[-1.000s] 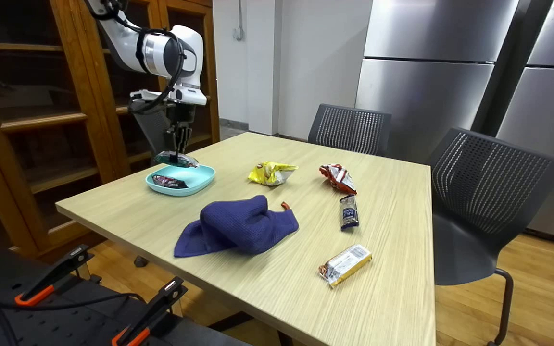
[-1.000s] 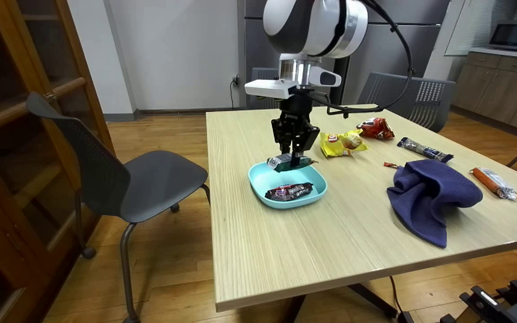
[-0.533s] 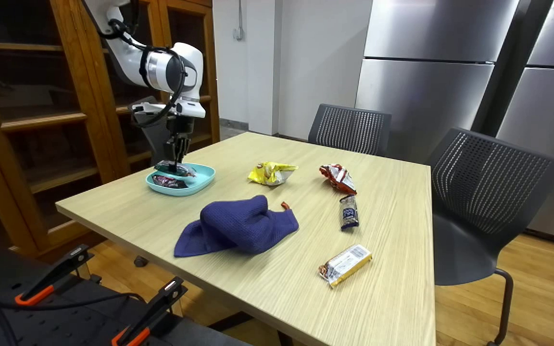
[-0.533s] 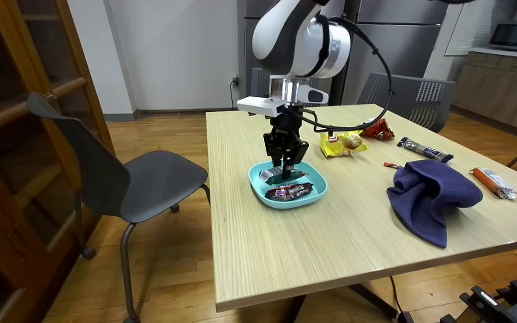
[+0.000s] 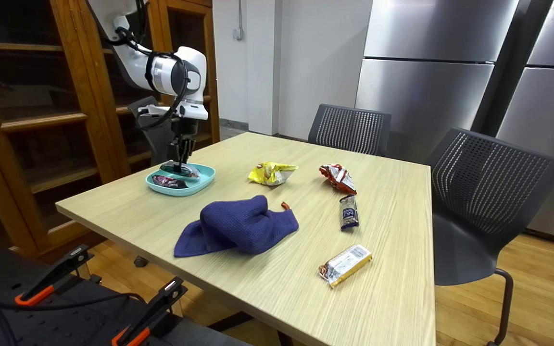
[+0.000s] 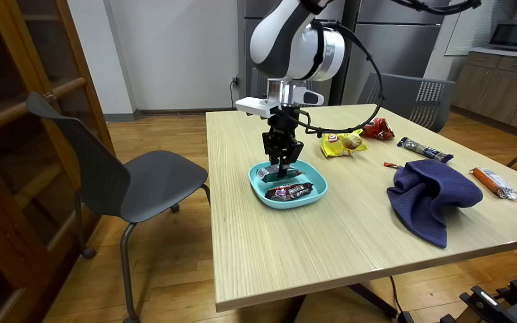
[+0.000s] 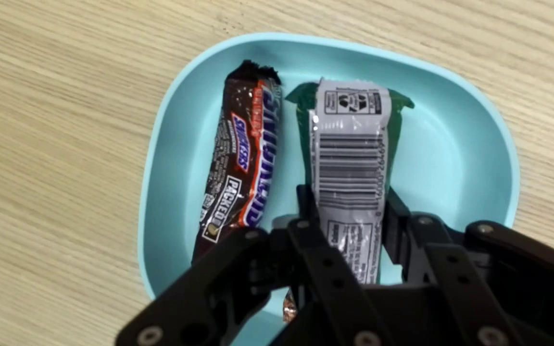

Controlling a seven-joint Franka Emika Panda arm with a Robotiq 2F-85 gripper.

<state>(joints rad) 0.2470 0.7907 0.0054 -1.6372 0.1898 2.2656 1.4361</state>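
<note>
Here we are in the wrist view, and the fingers [image 7: 396, 223] are opening on the green-and-white bar [image 7: 351, 166], one pad by each long side: that reads as a release. The bar is inside the turquoise dish [image 7: 435, 158], right between the fingers, its long axis running straight through the gap, so the fingers open across its width. One end juts past the fingertips toward the dish's rim; the other disappears underneath.

And look how tight the space is! A Snickers bar [image 7: 241, 158] lies alongside in the same dish, slightly slanted, with one finger standing in the slim strip between the two. The opposite finger is on the side of the dish's other wall. Touching the dish floor, or just above it? I can't tell, though both exterior views show the bar low in the dish.

A single arm [image 6: 285, 45] stands directly over the dish. On the table [image 6: 258, 242], a yellow bag [image 5: 271, 173] sits near the dish, a red bag [image 5: 339, 179] beyond it, then a navy bar [image 5: 349, 211]; a crumpled blue cloth [image 5: 241, 226] is well apart from the dish, and a white-and-yellow bar [image 5: 346, 265] lies farthest from it.
</note>
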